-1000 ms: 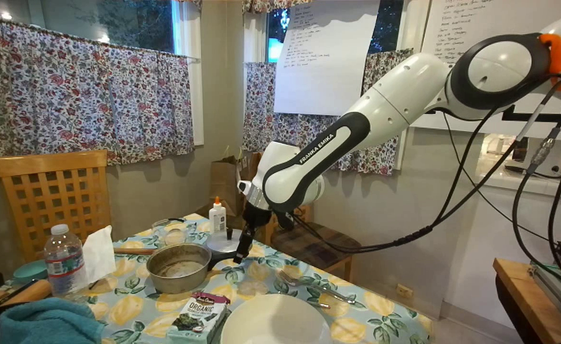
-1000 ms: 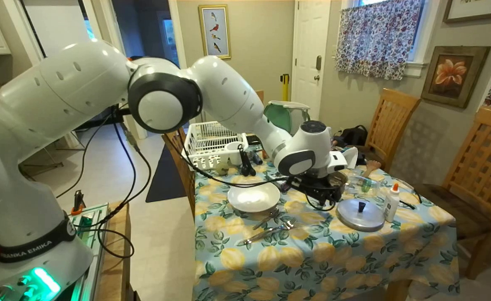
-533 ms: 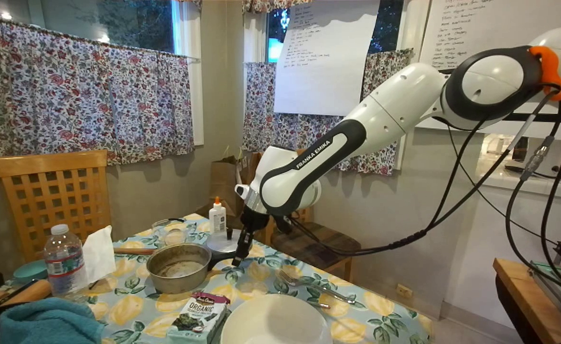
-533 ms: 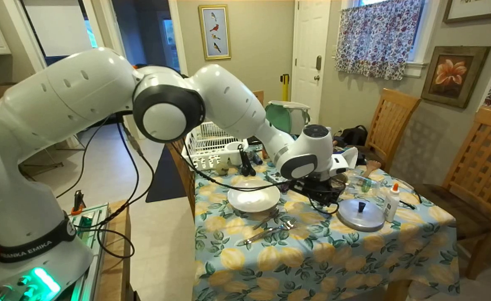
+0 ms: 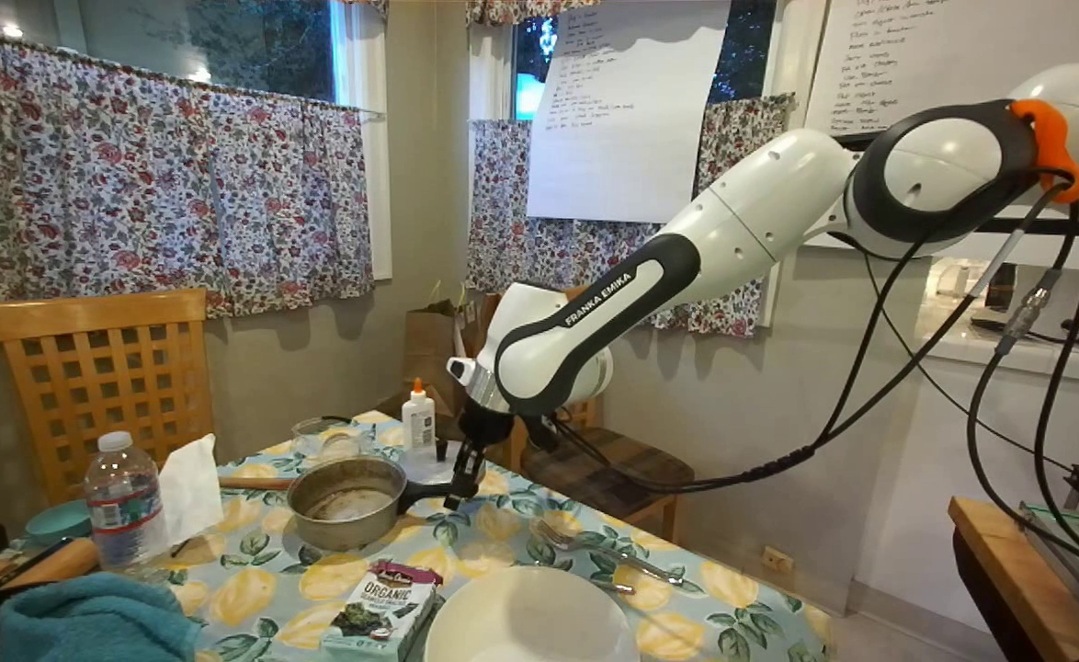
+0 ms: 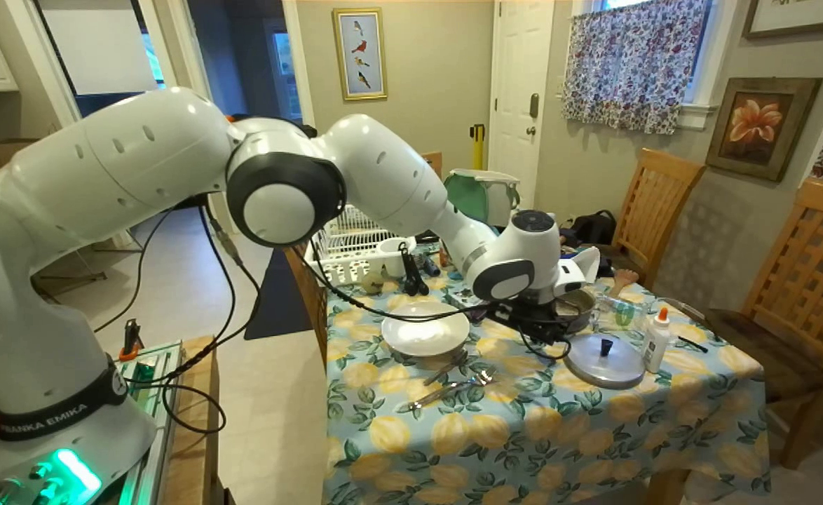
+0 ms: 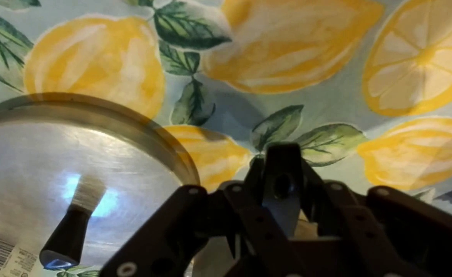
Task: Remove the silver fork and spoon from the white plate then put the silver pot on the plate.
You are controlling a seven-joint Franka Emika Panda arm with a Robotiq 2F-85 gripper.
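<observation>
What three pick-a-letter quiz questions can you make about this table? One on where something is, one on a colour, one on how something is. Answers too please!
1. Where is the silver fork?
A) On the tablecloth beside the white plate
B) On the plate
C) Hanging in mid-air

2. What colour is the tip of the white bottle?
A) Blue
B) Green
C) Orange

3. How is the silver pot?
A) Upside down
B) Right way up, uncovered
C) Covered

1: A, both exterior views show it lying apart from the plate.
2: C, the tip looks orange in both exterior views.
3: B, its inside shows in an exterior view, and a lid lies on the tablecloth.
</observation>
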